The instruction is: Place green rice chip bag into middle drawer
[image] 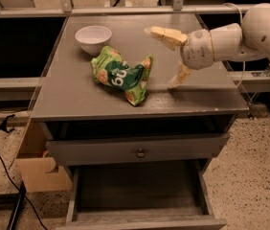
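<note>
I read the gripper (pixel 161 59) over the right side of the tabletop (pixel 77 95), fingers (pixel 166 35) spread wide, not touching the chip bag | green chip bag (pixel 121 74) crumpled near mid-tabletop | white bowl (pixel 93 37) at the tabletop's back left | drawer (pixel 137 190) open below the tabletop's front edge

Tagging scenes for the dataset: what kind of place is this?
Probably a lab or office test area: speckled floor, cardboard box beside a plain drawer cabinet. The gripper hangs open over its top, right of the bag.
</note>
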`<state>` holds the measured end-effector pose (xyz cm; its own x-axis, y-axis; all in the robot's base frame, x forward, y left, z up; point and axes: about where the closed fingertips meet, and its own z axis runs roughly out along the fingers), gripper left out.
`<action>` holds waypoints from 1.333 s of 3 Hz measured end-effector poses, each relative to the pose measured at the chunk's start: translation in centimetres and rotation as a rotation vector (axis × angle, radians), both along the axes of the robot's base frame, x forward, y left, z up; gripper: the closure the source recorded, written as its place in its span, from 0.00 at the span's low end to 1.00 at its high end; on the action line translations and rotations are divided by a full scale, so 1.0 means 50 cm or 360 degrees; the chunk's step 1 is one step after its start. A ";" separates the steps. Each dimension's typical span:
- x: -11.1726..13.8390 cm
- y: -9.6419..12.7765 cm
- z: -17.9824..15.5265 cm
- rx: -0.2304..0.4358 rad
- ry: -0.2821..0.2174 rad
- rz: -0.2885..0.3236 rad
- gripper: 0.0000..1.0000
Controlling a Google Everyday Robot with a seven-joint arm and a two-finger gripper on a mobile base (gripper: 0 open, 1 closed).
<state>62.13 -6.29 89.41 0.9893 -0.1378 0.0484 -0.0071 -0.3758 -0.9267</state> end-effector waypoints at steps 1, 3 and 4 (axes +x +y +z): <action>0.012 0.013 -0.002 -0.0037 -0.0015 0.0044 0.00; 0.035 0.060 -0.009 -0.0158 -0.0037 0.0141 0.00; 0.033 0.072 -0.006 -0.0145 -0.0033 0.0158 0.00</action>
